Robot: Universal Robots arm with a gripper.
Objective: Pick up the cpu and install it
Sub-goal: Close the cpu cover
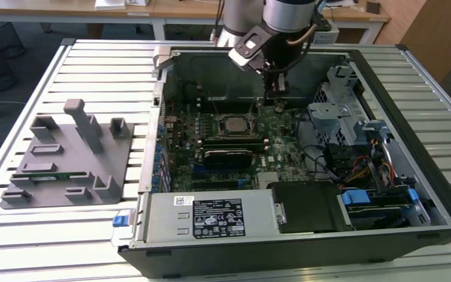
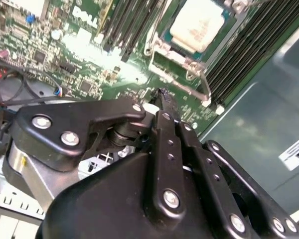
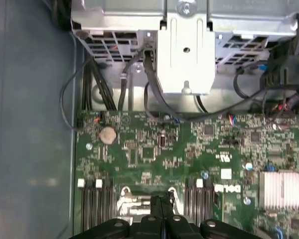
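One cpu (image 1: pixel 234 124) lies in its socket (image 2: pixel 177 56).
Gripper (image 1: pixel 276 100) hangs just beside it above the motherboard (image 1: pixel 282 147), fingers (image 2: pixel 165 107) together, holding nothing.

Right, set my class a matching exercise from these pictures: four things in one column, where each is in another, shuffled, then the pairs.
Things
1. cpu
2. gripper
3. green memory stick
4. grey holder

Places
A. on the slatted table, outside the case
B. lying in the socket on the motherboard
C. lying on the grey holder
D. over the motherboard, inside the case

Pairs: 1-B, 2-D, 3-C, 4-A
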